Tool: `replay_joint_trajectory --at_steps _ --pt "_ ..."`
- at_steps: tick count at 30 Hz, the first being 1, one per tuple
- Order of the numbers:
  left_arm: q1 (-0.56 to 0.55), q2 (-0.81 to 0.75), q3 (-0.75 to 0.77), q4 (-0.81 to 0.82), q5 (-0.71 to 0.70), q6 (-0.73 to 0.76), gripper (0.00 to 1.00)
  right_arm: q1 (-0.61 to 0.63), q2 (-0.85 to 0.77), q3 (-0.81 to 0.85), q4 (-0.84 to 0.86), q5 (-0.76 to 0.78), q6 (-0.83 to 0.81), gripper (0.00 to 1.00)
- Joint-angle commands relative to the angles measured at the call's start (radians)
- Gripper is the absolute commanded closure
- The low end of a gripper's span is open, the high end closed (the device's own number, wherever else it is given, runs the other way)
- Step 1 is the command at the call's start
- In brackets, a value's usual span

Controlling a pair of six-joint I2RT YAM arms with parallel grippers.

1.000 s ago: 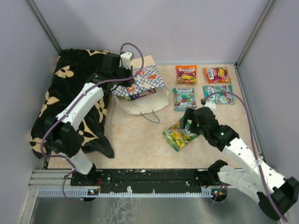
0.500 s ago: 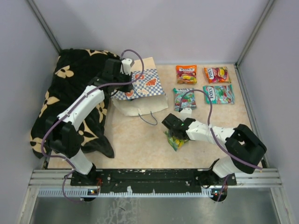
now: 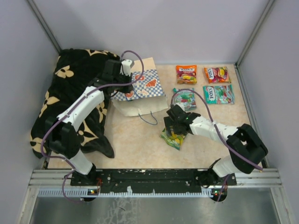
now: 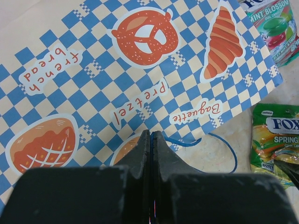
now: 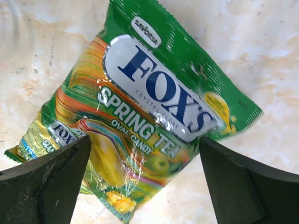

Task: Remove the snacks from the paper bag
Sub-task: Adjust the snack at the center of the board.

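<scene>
The paper bag (image 3: 142, 93) lies on its side with its checkered band up, and fills the left wrist view (image 4: 140, 70). My left gripper (image 3: 125, 84) (image 4: 151, 134) is shut on the bag's thin blue cord handle at the band's edge. A green snack packet (image 3: 171, 139) (image 5: 149, 116) lies flat on the table in front of the bag. My right gripper (image 3: 176, 127) (image 5: 144, 140) hangs open just above it, one finger on each side and neither touching it. Orange (image 3: 186, 73), red (image 3: 217, 74) and teal (image 3: 218, 94) snacks lie at the back right. Another packet (image 3: 187, 99) is partly behind the right arm's cable.
A black flower-patterned cloth (image 3: 70, 93) covers the table's left side, under the left arm. The bag's second blue cord loop (image 3: 150, 119) trails on the table towards the green packet. Grey walls close in the left, back and right.
My right arm has folded in and carried its open gripper left, over the green packet, which has shifted slightly left. The left gripper has kept its hold on the bag.
</scene>
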Motion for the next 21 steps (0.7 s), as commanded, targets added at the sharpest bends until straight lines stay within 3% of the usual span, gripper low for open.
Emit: replay_joint_trajectory --at_steps 1,4,7,8,10,12,16,21 --pt "0.005 -0.046 -0.012 0.030 0.008 -0.002 1.00 -0.004 -0.005 0.172 -0.189 0.149 -0.056 0.01" --pt "0.005 -0.055 -0.012 0.034 0.006 -0.005 1.00 -0.004 -0.121 0.219 -0.186 0.282 0.101 0.01" --pt "0.005 -0.056 -0.011 0.035 0.007 -0.007 1.00 -0.001 -0.277 0.129 -0.016 0.224 0.356 0.01" --pt "0.005 -0.054 -0.007 0.034 0.006 -0.008 1.00 0.009 -0.327 0.059 0.056 0.212 0.501 0.08" --pt "0.005 -0.045 0.003 0.022 0.004 -0.009 1.00 0.061 -0.407 -0.099 0.215 0.239 0.731 0.34" --pt "0.005 -0.041 0.014 0.009 0.005 -0.010 1.00 0.095 -0.378 -0.111 0.160 0.295 0.882 0.44" --pt "0.004 -0.043 0.011 0.012 0.020 -0.019 1.00 0.113 -0.185 0.049 -0.062 0.374 0.920 0.46" --pt "0.004 -0.044 0.005 0.003 0.011 -0.018 1.00 0.108 -0.108 0.040 -0.043 0.366 0.924 0.51"
